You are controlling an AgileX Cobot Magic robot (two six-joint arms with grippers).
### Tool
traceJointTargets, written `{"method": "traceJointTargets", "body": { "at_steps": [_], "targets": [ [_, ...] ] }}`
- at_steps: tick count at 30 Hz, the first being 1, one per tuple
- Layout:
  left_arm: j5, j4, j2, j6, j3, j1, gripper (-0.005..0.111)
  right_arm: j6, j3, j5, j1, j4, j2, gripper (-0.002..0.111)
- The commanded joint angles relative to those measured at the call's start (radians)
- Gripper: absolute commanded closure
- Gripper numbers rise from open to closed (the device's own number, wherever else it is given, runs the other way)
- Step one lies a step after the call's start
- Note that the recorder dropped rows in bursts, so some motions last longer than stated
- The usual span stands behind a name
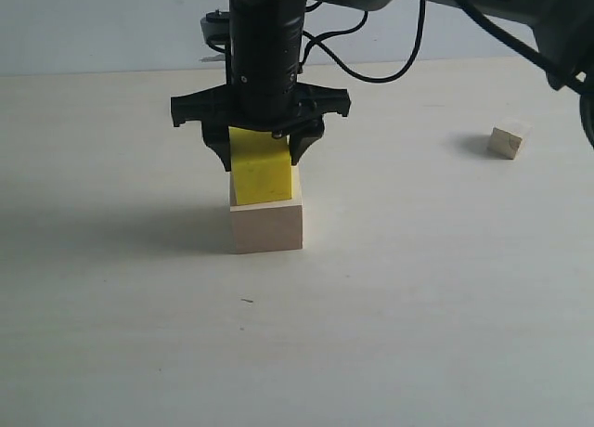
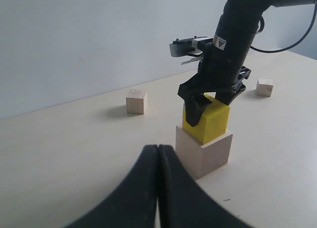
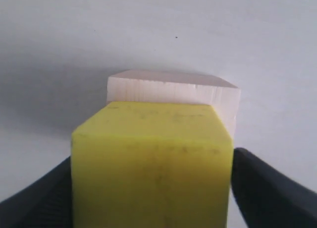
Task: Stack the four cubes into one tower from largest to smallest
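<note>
Exterior view: right gripper (image 1: 263,153) reaching straight down from above, opening around the yellow cube (image 1: 260,174), one black finger at each side. Yellow cube down on the top face of the large pale wood cube (image 1: 267,227), slightly askew to it. Large cube flat on the pale bench (image 1: 418,306), near the middle. Well apart to the right, a loose wood cube (image 1: 507,141) alone on the bench.

Left wrist view: left gripper (image 2: 157,151) low in the foreground, fingers pressed together tip to tip, nothing between them. Beyond it the two-cube stack, yellow cube (image 2: 214,123) over large pale wood cube (image 2: 205,153), with the right gripper (image 2: 212,103) opening around the yellow one. Behind the stack to one side, a second loose wood cube (image 2: 136,101); on the far side, the loose wood cube (image 2: 264,87). Both standing free on the bench, well away from the stack.

Right wrist view: yellow cube (image 3: 153,163) filling the frame, a dark finger beside each flank. Past it, the edge of the large pale wood cube (image 3: 173,89).
</note>
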Motion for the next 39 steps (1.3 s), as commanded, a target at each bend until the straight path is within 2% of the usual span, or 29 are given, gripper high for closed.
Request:
{"method": "traceJointTargets", "body": {
  "at_steps": [1,2,9,26,29,39],
  "targets": [
    [-0.005,0.003,-0.006,0.005,0.002,-0.004,0.106,-0.021,-0.006,-0.004,-0.004,-0.007,0.002,0.007],
    [-0.005,0.003,-0.006,0.005,0.002,-0.004,0.106,-0.021,-0.006,-0.004,-0.002,-0.007,-0.003,0.003],
    [-0.005,0.003,-0.006,0.005,0.002,-0.004,0.106,-0.021,-0.007,-0.004,-0.002,-0.069,-0.069,0.003],
    [-0.005,0.003,-0.006,0.005,0.002,-0.004,0.106,-0.176,-0.008,-0.004,-0.002,-0.23,-0.338,0.004],
    [-0.005,0.003,-0.006,0.005,0.002,-0.004,0.106,-0.192,-0.004,-0.004,-0.002,-0.261,-0.392,0.01],
    [-0.022,0.007,-0.004,0.005,0.019,-0.004,0.106,-0.231,0.096,-0.004,-0.002,-0.364,-0.598,0.046]
  ]
}}
